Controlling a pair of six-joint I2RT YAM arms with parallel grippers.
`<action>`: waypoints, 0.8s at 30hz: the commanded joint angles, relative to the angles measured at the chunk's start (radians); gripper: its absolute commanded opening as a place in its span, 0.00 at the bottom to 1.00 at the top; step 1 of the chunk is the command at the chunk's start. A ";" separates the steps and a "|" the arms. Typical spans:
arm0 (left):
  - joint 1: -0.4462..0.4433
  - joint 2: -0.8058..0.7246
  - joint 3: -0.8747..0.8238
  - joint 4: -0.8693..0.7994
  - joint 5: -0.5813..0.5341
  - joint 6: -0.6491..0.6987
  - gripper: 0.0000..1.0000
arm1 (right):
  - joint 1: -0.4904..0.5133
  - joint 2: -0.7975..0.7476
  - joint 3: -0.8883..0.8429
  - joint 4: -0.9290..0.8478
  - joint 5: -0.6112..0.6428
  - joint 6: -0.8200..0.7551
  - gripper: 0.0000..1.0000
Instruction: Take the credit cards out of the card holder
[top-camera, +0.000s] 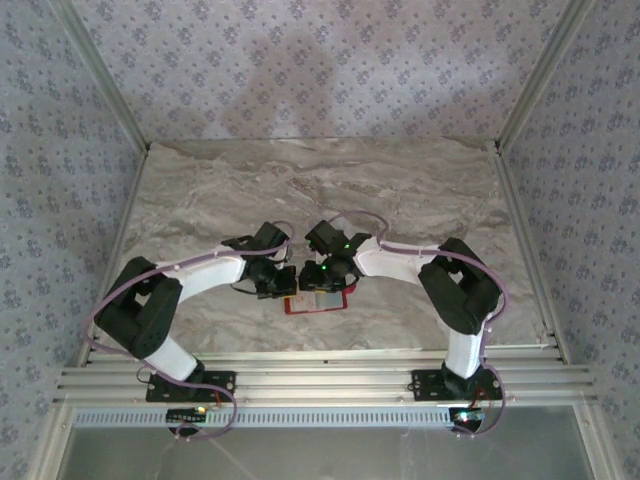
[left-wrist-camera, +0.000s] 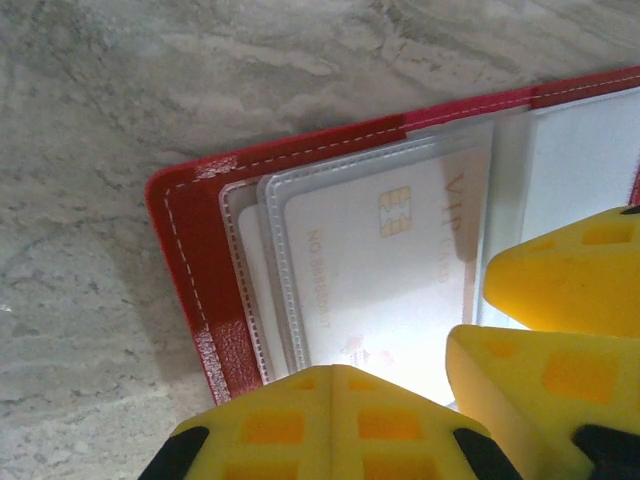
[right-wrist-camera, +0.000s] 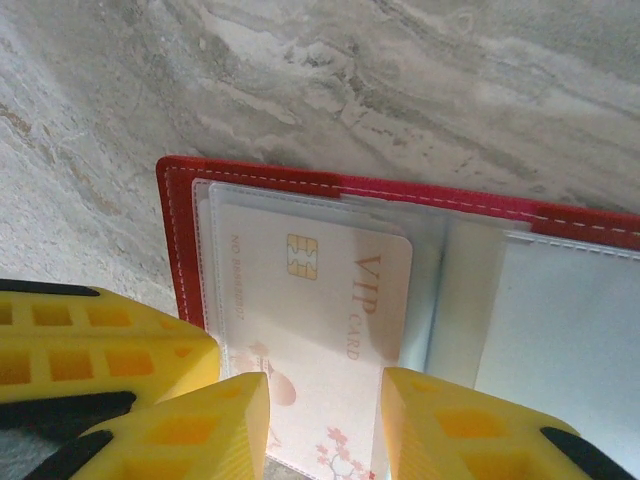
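The red card holder (top-camera: 335, 303) lies open on the marble table, between the two arms. Its clear pockets face up inside the red edge (left-wrist-camera: 190, 240) (right-wrist-camera: 180, 220). A pale credit card (right-wrist-camera: 330, 290) marked VIP, with a gold chip, sits in the left pocket (left-wrist-camera: 380, 260); a second pocket layer shows behind it. My left gripper (left-wrist-camera: 335, 372) (top-camera: 283, 283) is shut, its tips at the left edge of that pocket. My right gripper (right-wrist-camera: 325, 400) (top-camera: 318, 283) is open, one finger over each side of the card's near end.
The grippers stand very close together. In the left wrist view the right gripper's fingers (left-wrist-camera: 560, 290) sit just right of my left tips. The left gripper's yellow fingers (right-wrist-camera: 90, 345) show in the right wrist view. Patterned walls close in the marble table (top-camera: 320, 190).
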 joint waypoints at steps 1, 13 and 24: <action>-0.004 0.027 0.023 -0.005 0.001 0.005 0.00 | -0.006 -0.016 -0.009 0.001 -0.005 0.002 0.36; -0.005 0.051 0.013 -0.030 -0.044 0.027 0.00 | -0.004 0.043 0.010 -0.013 0.003 -0.008 0.36; -0.004 0.039 0.014 -0.044 -0.050 0.027 0.00 | 0.000 0.036 0.038 -0.105 0.094 -0.032 0.35</action>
